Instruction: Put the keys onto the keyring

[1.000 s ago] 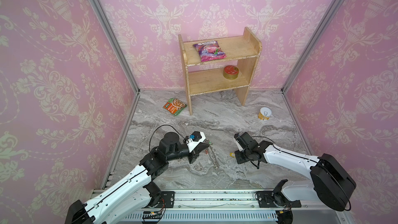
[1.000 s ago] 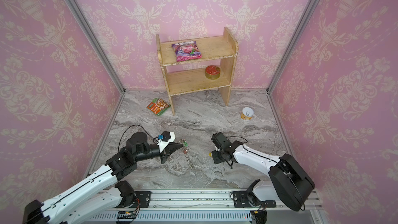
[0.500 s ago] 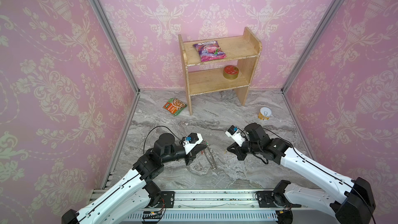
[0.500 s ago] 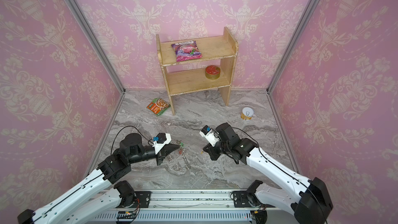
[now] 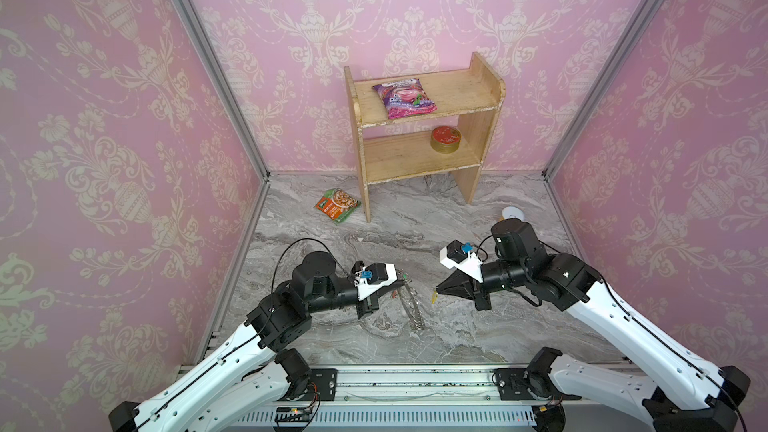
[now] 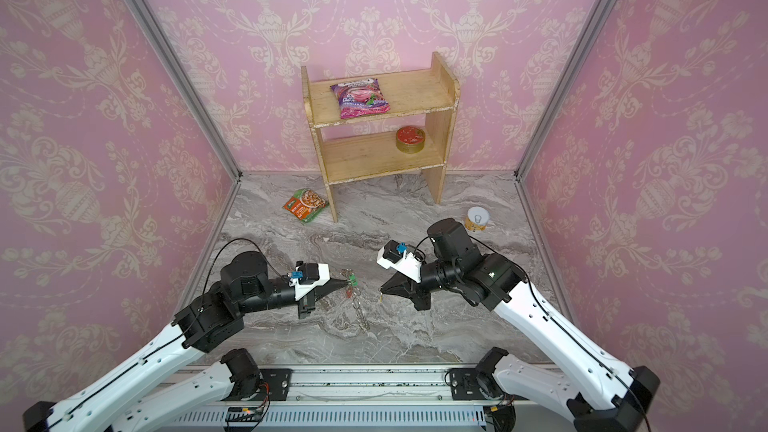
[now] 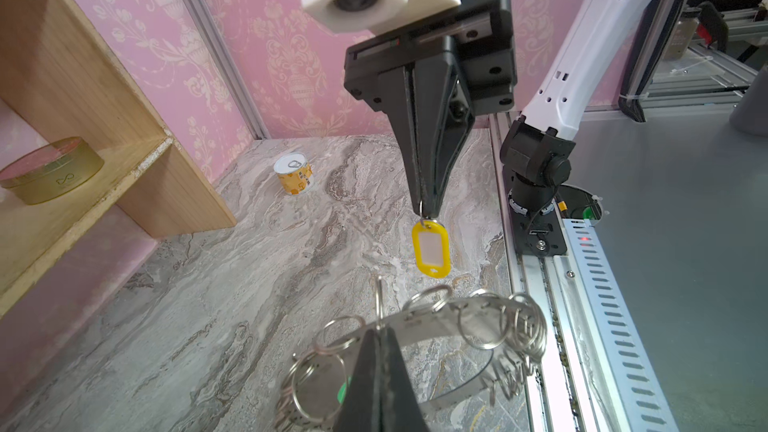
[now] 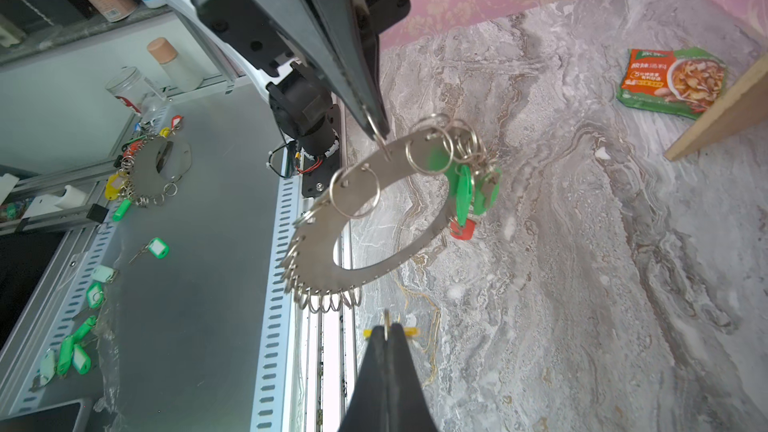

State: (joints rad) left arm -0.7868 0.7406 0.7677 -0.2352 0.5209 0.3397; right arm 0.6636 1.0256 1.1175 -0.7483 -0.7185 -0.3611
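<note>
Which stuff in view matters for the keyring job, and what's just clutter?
Job:
- keyring, held by the left gripper
- yellow-tagged key, held by the right gripper
- green-tagged keys and red-tagged key, already hanging on the ring

Lying about:
- wooden shelf
- pink snack bag
- gold tin
- soup packet
- small can

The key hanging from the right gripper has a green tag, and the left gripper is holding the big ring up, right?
Not green. The key hanging from the right gripper has a yellow tag, as the left wrist view shows. The left gripper is indeed holding the keyring up.
</note>
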